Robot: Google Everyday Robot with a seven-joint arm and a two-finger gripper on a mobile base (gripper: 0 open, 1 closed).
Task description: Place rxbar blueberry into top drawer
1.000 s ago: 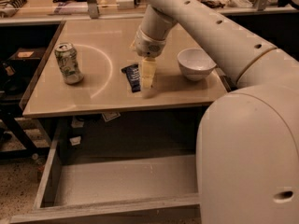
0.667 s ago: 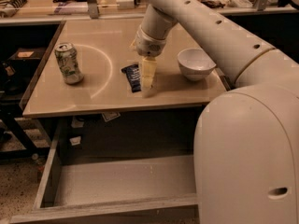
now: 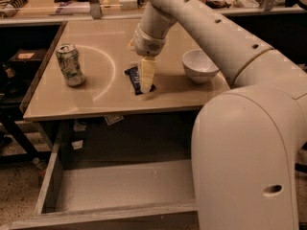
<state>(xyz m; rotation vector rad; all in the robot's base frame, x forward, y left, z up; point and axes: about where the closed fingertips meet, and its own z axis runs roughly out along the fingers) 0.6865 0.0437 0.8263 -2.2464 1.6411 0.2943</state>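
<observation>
The rxbar blueberry, a flat dark navy-blue bar, lies on the tan table near its front middle. My gripper slants down onto the bar's right half, covers part of it and reaches the table surface. The top drawer is pulled out below the table's front edge, and its plain grey floor shows nothing on it. My white arm hides the drawer's right part.
A green-and-white soda can stands upright at the table's left. A white bowl sits right of the bar. Cluttered counters run along the back. Dark shelving and floor clutter lie to the left.
</observation>
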